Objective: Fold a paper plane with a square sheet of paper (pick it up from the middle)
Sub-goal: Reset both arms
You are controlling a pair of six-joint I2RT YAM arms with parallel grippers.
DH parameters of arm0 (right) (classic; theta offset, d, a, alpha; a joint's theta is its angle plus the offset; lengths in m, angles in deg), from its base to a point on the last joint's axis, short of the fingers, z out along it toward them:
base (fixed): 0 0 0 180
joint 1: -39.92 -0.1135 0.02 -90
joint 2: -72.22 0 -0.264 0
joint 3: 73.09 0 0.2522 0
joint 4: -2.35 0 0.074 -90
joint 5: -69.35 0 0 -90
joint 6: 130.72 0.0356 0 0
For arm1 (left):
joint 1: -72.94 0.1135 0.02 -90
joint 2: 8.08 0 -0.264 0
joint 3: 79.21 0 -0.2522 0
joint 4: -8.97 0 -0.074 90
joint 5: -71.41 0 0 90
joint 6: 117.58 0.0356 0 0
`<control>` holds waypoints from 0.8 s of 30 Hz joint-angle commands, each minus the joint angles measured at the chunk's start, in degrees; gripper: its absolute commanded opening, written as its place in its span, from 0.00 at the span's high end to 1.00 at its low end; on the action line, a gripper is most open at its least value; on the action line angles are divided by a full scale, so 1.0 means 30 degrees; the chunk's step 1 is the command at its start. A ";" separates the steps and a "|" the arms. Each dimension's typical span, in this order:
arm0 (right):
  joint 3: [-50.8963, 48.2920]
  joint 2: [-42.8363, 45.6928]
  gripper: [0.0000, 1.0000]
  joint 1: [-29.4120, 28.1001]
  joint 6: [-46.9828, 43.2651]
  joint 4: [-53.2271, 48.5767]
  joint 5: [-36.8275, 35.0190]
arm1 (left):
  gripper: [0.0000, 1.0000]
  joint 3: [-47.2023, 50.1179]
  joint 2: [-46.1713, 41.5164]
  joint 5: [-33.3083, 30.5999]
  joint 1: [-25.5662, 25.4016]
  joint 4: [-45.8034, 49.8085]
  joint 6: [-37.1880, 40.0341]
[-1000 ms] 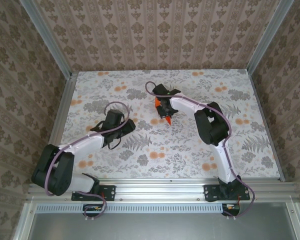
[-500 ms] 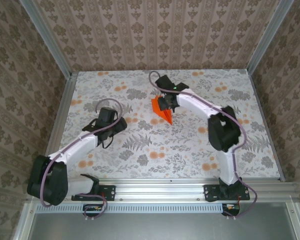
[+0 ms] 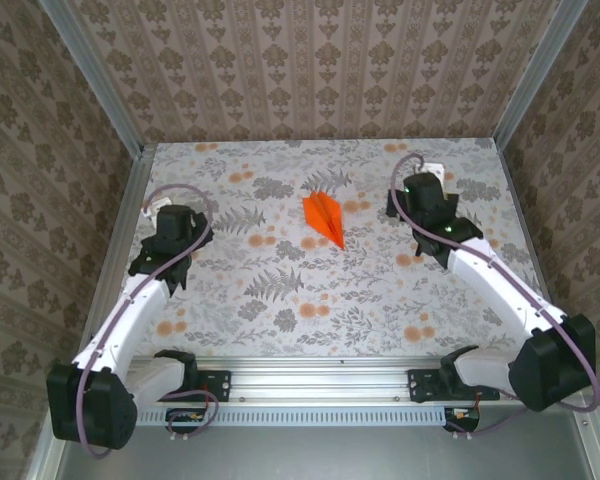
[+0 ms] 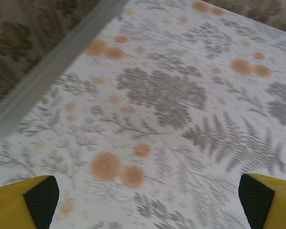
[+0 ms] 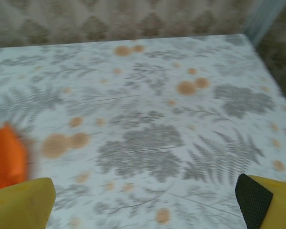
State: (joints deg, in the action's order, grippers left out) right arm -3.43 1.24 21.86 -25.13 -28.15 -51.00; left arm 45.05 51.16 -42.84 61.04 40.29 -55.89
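Both arms are retreating sideways, jaws spread and empty, leaving the paper plane [image 3: 324, 218] lying nose near-right, closer to the right arm [image 3: 480, 272].

Paper plane [image 3: 324, 217] glowing bright orange, worktop [image 3: 380, 290] showing grey ferns with pale orange flowers on white, walls [image 3: 320, 70] wearing beige-brown damask stripes, left arm [image 3: 130, 310] and right arm [image 3: 500, 285] showing white with black joints, left hand [image 4: 148, 205] and right hand [image 5: 145, 200] showing yellow fingers [image 4: 5, 210] with black pads [image 4: 40, 200].
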 commanded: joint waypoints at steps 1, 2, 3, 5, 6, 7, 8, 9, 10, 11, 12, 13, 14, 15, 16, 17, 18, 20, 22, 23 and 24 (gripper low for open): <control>-0.3058 0.0980 0.00 0.1173 -0.0145 0.3850 -0.2809 | 0.00 0.1704 -0.0177 -0.2595 0.0924 -0.2052 0.2445; -0.4145 0.1244 0.00 0.1427 -0.0394 0.5454 -0.3181 | 0.00 0.2258 -0.0150 -0.2724 0.1208 -0.2857 0.2822; -0.5617 0.1427 0.00 0.1864 -0.0428 0.7308 -0.3351 | 0.00 0.2845 -0.0076 -0.2657 0.1572 -0.3865 0.3415; -0.7366 0.1382 0.00 0.2668 -0.0397 0.9625 -0.2993 | 0.00 0.4002 0.0164 -0.2604 0.2037 -0.5893 0.4535; -0.7935 0.1223 0.00 0.2936 -0.0512 1.0495 -0.2980 | 0.00 0.4542 0.0307 -0.2400 0.2285 -0.6951 0.5074; -0.8457 0.1003 0.00 0.3176 -0.0900 1.1312 -0.2951 | 0.00 0.4948 0.0446 -0.1944 0.2575 -0.7841 0.5519; -0.8840 0.0744 0.00 0.3356 -0.1345 1.2116 -0.2837 | 0.00 0.5217 0.0585 -0.1549 0.2878 -0.8310 0.5785; -0.9187 0.0391 0.00 0.3565 -0.1832 1.2887 -0.2509 | 0.00 0.5447 0.0774 -0.0909 0.3224 -0.8894 0.6143; -0.9384 0.0007 0.00 0.3846 -0.2144 1.3408 -0.1966 | 0.00 0.5741 0.1073 -0.0121 0.3549 -0.9578 0.6486; -0.9517 -0.0335 0.00 0.4086 -0.2273 1.3766 -0.1449 | 0.00 0.5985 0.1363 0.0554 0.3821 -1.0236 0.6741; -0.9662 -0.0773 0.00 0.4279 -0.2411 1.4261 -0.0844 | 0.00 0.6249 0.1716 0.1373 0.4150 -1.0921 0.6982; -0.9801 -0.1128 0.00 0.4376 -0.2620 1.4785 -0.0339 | 0.00 0.6553 0.2111 0.2073 0.4374 -1.1908 0.7265; -1.0008 -0.1420 0.00 0.4408 -0.2847 1.5416 0.0019 | 0.00 0.6753 0.2421 0.2639 0.4526 -1.2716 0.7471; -1.0284 -0.1739 0.00 0.4461 -0.3241 1.6517 0.0446 | 0.00 0.6614 0.2536 0.3436 0.4689 -1.2685 0.7712; -1.0346 -0.2043 0.00 0.4583 -0.3564 1.7215 0.0944 | 0.00 0.6699 0.2669 0.4081 0.4712 -1.3195 0.8174; -1.0314 -0.2152 0.00 0.4677 -0.3839 1.7368 0.1631 | 0.00 0.6895 0.2851 0.4599 0.4745 -1.3907 0.8495; -1.0405 -0.2381 0.00 0.4801 -0.4097 1.8098 0.2189 | 0.00 0.6946 0.3015 0.5184 0.4781 -1.4524 0.8677; -1.0241 -0.2546 0.00 0.5098 -0.3962 1.8028 0.3285 | 0.00 0.7299 0.3305 0.6296 0.4824 -1.5877 0.8925; -1.0389 -0.2674 0.00 0.5255 -0.3932 1.8683 0.4423 | 0.00 0.7658 0.3747 0.7318 0.4869 -1.7681 0.9068; -1.0545 -0.2732 0.00 0.5331 -0.3884 1.9131 0.5045 | 0.00 0.7692 0.3950 0.7751 0.4867 -1.8133 0.9238; -1.0933 -0.2765 0.00 0.5376 -0.3945 2.0120 0.5665 | 0.00 0.7712 0.4168 0.8013 0.4875 -1.8566 0.9290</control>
State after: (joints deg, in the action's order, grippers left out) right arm -34.23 -6.45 37.47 -35.77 24.18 -41.36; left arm 67.21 62.31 -25.66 74.98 -6.31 -31.11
